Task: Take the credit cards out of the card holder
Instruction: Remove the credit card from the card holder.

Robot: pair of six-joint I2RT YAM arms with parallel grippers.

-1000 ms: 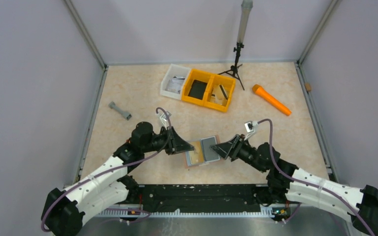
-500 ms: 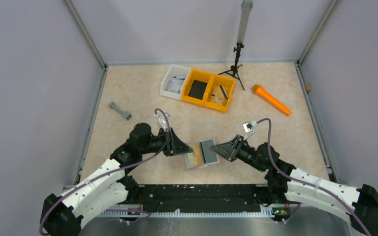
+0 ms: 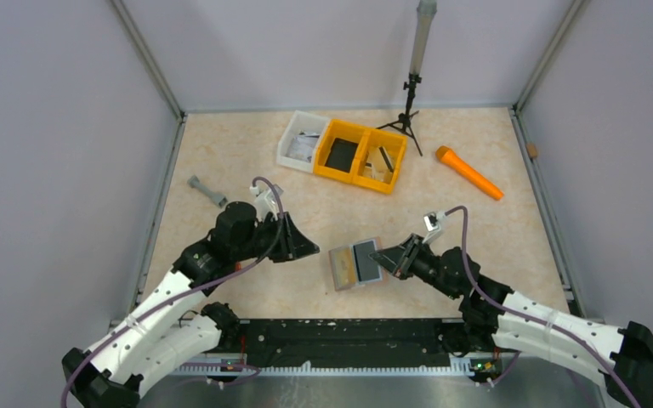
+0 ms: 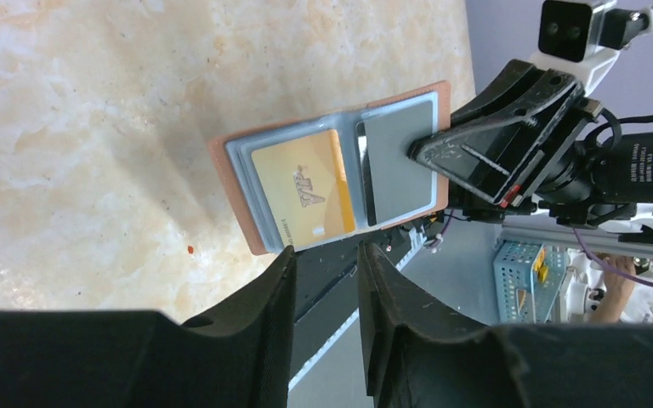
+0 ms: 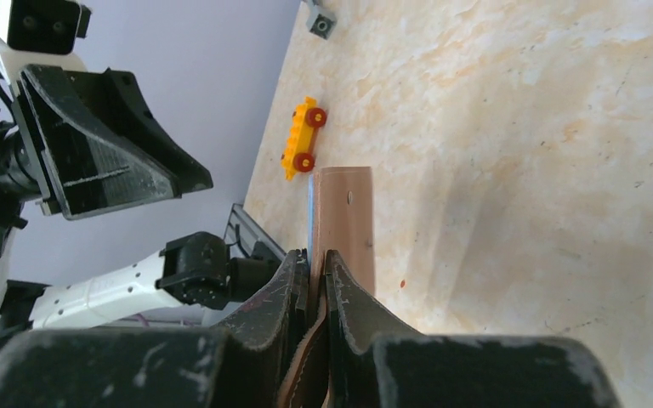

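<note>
The holder (image 3: 354, 266) lies spread open over the tabletop (image 3: 493, 229), just ahead of the arm bases, pale blue-grey inside facing up and red-brown cover showing as a thin border. I cannot tell whether it lies flat on the tabletop or is lifted a little. A gold card (image 4: 304, 192) sits in the holder's left pocket and a grey card (image 4: 401, 163) in its right pocket; both are fully tucked in.

The right tool (image 3: 380, 256) is at the holder's right edge. Its fingers (image 5: 344, 293) are pressed together on the cover, pinching that edge.

The left tool (image 3: 312, 249) is off the holder's left side, near it but not touching. Its fingers (image 4: 274, 293) stand spread with a gap between them and nothing in it.

In the right wrist view, a yellow toy cart (image 5: 303, 136) with red wheels sits on the tabletop just beyond the holder's far edge.

Farther out and left of the holder lies a small grey piece (image 3: 208, 191). Right of the holder and farther back is an orange object (image 3: 469, 172). Behind the holder, well apart, stand two yellow bins (image 3: 362, 155) joined side by side, with a white bin (image 3: 301, 140) touching their left. Beyond them, a black tripod (image 3: 407, 110) stands against the back wall.
</note>
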